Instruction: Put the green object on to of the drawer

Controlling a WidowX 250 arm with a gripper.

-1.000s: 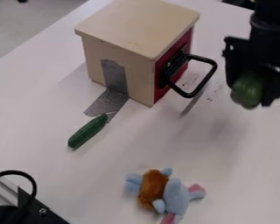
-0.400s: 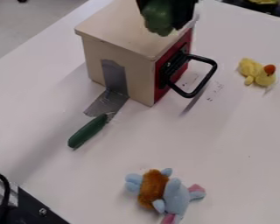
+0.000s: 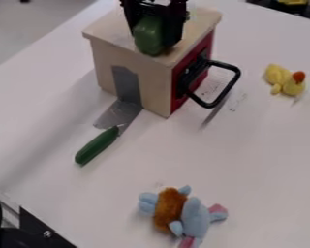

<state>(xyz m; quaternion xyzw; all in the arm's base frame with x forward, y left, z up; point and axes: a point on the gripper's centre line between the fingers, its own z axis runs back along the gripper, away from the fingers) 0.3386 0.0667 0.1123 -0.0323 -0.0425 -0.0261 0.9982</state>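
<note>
Evidently, in the camera view, the gripper [image 3: 158, 43] is closed about the green object [image 3: 148, 35], with the object pinched between its fingers. The object's long axis runs near upright, its lower end towards the near edge of the wooden drawer box [image 3: 106, 31]. It lies over the box's top, close to the corner above the red front with its black handle [image 3: 231, 86]. Whether it touches the wood cannot be determined. Placement appears to be in its last stage: lowering if a gap exists, then release. The edge is the deciding relation. In my judgement, a shift inward, away from the near corner, is advisable, since a rounded object let go there could roll off.
</note>
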